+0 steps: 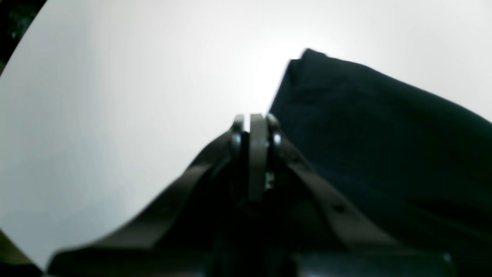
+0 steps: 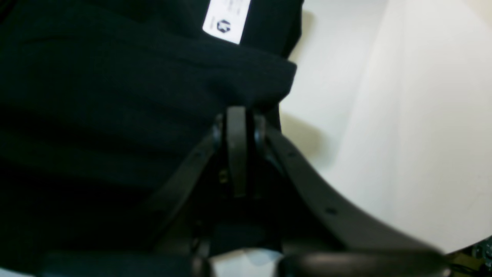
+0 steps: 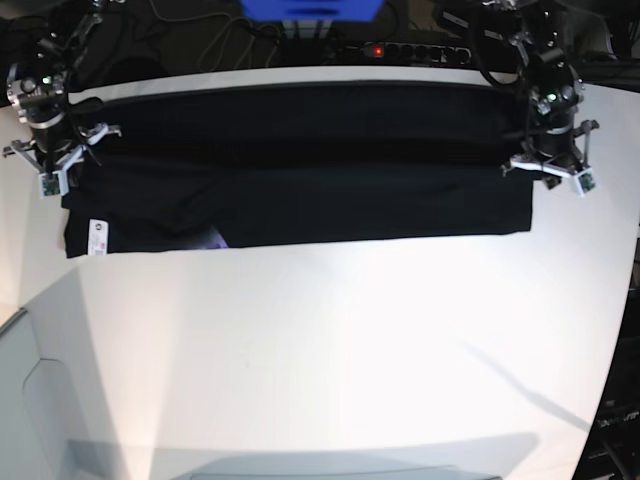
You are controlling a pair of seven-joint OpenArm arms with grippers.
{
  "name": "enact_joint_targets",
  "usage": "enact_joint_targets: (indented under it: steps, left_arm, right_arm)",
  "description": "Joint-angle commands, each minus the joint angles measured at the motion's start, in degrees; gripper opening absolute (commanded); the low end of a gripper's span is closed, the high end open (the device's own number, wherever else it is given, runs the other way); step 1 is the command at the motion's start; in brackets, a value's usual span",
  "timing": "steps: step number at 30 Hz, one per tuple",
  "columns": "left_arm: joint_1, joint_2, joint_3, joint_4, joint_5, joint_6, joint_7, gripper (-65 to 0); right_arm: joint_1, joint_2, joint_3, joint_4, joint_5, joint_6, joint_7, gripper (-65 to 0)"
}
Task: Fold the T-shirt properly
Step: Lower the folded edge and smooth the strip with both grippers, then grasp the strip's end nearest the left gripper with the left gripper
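The black T-shirt [image 3: 300, 165] lies folded into a long band across the far part of the white table [image 3: 330, 350]. Its white label [image 3: 97, 236] sits at the near left corner, with a bluish print [image 3: 214, 240] at the near edge. The label also shows in the right wrist view [image 2: 226, 19]. My right gripper [image 3: 52, 165] is at the shirt's left end, and its jaws are shut on a fold of the cloth [image 2: 153, 96] in the right wrist view [image 2: 237, 111]. My left gripper [image 3: 548, 168] is at the shirt's right end, shut against the cloth edge [image 1: 365, 127] in the left wrist view [image 1: 255, 119].
A black power strip [image 3: 420, 50] with a red light, cables and a blue object [image 3: 310, 8] lie behind the table's far edge. The table's curved right edge [image 3: 625, 330] drops to a dark floor. A grey panel [image 3: 50, 400] is at the near left.
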Motion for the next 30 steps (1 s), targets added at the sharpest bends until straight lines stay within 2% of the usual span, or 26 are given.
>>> enact_joint_targets:
  steps: [1,6,11,19,26,28,30]
  left_arm:
    - [-0.01,-0.72,-0.69,0.85,0.69,0.31,-1.36,-65.0]
    - [0.78,-0.72,-0.61,0.33,0.69,0.31,-1.36,-65.0]
    - [0.60,-0.72,-0.61,-2.40,0.69,0.31,-1.36,-65.0]
    - [0.60,-0.90,-0.61,-5.12,0.69,0.31,-1.36,-65.0]
    - [0.69,-0.81,-0.61,-5.12,0.69,0.31,-1.36,-65.0]
    - [0.69,-0.81,-0.61,-4.86,0.69,0.31,-1.36,-65.0]
    - [0.69,-0.81,-0.61,-4.86,0.69,0.31,-1.36,-65.0]
  right_arm:
    - [0.13,0.65,0.49,0.78,-0.03,0.80,0.78,-65.0]
    - [-0.84,0.65,-0.13,-0.54,-0.12,0.80,1.05,-65.0]
    - [-0.66,-0.84,-1.10,-2.39,-0.12,0.80,1.22,-65.0]
    - [-1.01,-0.49,-3.03,-3.27,-0.12,0.80,0.78,-64.0]
    - [-1.10,0.74,-0.39,-2.30,-0.21,0.80,0.70,-41.0]
    - [-0.57,0.12,3.39,-0.37,-0.03,0.80,0.78,-37.2]
    - [-0.13,-1.19,5.58,1.48,0.05,0.80,1.05,-36.2]
